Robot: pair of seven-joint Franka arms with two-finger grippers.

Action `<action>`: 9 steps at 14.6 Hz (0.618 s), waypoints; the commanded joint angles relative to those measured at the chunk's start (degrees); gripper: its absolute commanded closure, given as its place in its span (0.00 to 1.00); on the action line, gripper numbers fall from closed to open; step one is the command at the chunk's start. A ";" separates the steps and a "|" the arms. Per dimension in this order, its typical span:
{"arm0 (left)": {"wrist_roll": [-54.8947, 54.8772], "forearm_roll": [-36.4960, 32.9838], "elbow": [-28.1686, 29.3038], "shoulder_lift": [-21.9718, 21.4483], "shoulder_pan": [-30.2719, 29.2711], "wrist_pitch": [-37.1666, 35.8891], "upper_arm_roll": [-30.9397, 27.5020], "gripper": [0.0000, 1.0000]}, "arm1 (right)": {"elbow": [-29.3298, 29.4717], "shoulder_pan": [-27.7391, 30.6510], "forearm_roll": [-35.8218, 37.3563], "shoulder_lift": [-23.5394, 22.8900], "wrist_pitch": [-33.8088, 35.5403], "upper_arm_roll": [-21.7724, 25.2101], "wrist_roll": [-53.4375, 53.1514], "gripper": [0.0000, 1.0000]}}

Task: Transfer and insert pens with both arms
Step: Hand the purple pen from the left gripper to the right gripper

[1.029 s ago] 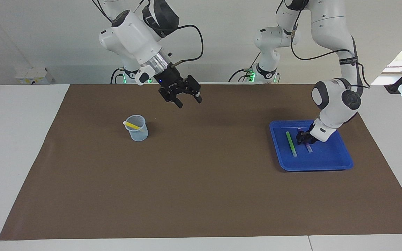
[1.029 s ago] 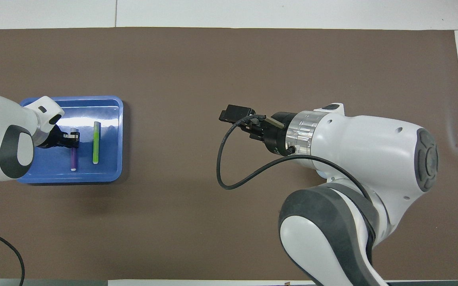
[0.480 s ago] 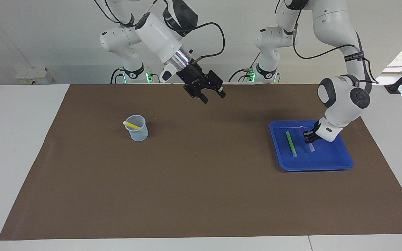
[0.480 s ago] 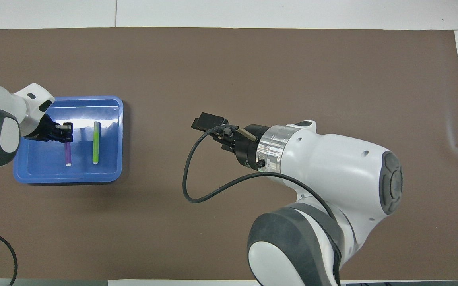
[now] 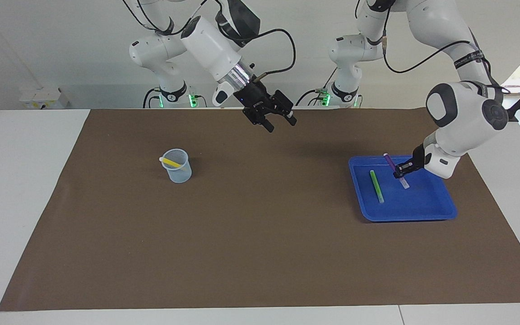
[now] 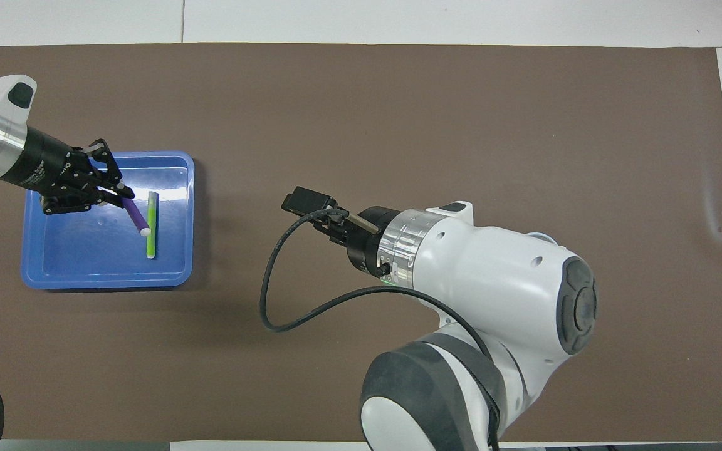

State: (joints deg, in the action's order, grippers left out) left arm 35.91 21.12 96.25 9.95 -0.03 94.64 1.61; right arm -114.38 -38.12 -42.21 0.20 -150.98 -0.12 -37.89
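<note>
- Three pens to account for: the yellow pen (image 5: 170, 162) sits slanted in the clear cup (image 5: 178, 166) toward the right arm's end of the table, the green pen (image 5: 376, 186) lies flat in the blue tray (image 5: 440, 212) at the left arm's end, and the purple pen (image 5: 394, 170) is in my left gripper (image 5: 400, 171).
- I have the left gripper clamped tight on the purple pen around its middle; the pen hangs tilted over the tray, its pale cap end lowest and, as I judge it, well clear of the tray floor.
- My right gripper (image 5: 279, 123) is spread wide and holds nothing, up in the air over the brown mat (image 5: 260, 253) at mid-table.
- I judge the step in hand to be the lift-out before the hand-over.
- To do it well I would keep the pen clear of the tray wall while moving across, and avoid lowering the cap end onto the green pen well below it.
- For the pass I would offer the free lower part of the pen to the right gripper, and let go only once that grip is firm.
</note>
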 commanded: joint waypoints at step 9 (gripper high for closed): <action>33.06 25.27 13.52 -10.56 9.26 7.57 -0.21 1.00 | 2.68 -2.05 -1.21 -1.43 -2.92 0.12 -0.26 0.00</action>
State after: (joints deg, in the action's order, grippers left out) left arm 64.84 43.11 105.50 2.48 7.60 99.17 1.94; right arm -112.55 -39.86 -42.21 -0.43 -152.90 -0.13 -38.03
